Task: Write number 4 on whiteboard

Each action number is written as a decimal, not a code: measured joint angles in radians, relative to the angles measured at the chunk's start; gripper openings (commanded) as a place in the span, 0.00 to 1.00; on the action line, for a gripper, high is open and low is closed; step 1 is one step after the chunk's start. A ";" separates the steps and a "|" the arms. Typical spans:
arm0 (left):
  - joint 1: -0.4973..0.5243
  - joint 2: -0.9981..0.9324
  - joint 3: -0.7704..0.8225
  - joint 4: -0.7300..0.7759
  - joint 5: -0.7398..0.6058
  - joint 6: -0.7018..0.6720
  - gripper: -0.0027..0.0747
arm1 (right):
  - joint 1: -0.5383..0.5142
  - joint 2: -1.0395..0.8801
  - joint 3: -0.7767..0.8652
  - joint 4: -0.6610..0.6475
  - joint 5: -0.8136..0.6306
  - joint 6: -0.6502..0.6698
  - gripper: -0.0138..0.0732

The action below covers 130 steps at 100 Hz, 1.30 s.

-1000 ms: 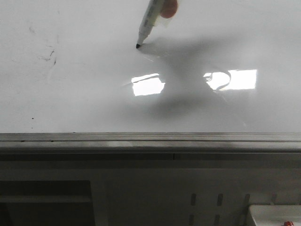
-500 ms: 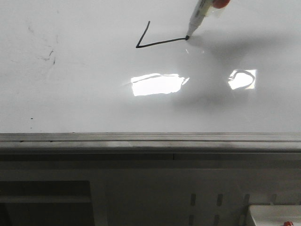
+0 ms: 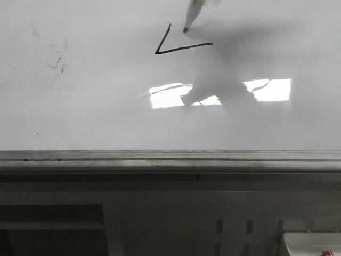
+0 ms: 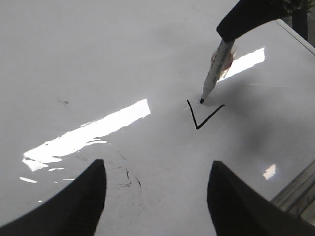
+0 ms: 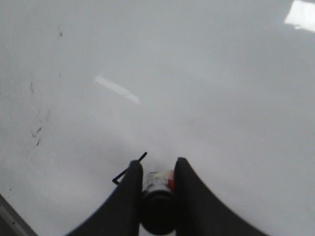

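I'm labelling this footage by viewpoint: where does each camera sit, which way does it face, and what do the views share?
Front view: faces forward over the whiteboard and its grey rail; only the marker shows, no arm.
Left wrist view: on the left arm, facing the board; open left gripper fingers at the frame's bottom.
Right wrist view: on the right arm, looking down the right gripper clamping the marker.
All three share the unfinished number 4.
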 measured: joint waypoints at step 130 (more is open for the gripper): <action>-0.112 0.720 -0.228 0.182 -0.369 -0.002 0.56 | 0.282 0.000 0.015 0.007 0.082 -0.006 0.08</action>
